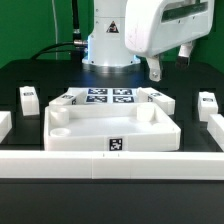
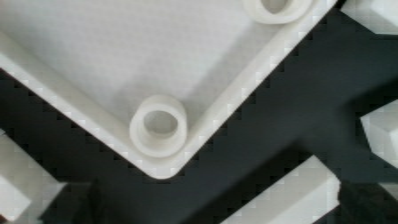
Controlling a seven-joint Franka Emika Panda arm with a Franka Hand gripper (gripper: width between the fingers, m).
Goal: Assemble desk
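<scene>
The desk's white rimmed tabletop (image 1: 112, 128) lies flat in the middle of the dark table, with a tag on its front wall. In the wrist view one of its corners fills the picture, with a round socket (image 2: 160, 122) in it and a second socket (image 2: 279, 8) further along the rim. Short white tagged legs stand at the exterior view's left (image 1: 28, 97) and right (image 1: 207, 103). My gripper (image 1: 170, 63) hangs open and empty above the tabletop's near right corner, well clear of it. Its fingers do not show clearly in the wrist view.
The marker board (image 1: 108, 97) lies behind the tabletop, with two more white parts (image 1: 62, 98) (image 1: 155, 96) at its ends. A long white rail (image 1: 110, 165) runs across the front. White blocks sit at the far left (image 1: 5, 125) and far right (image 1: 215, 128).
</scene>
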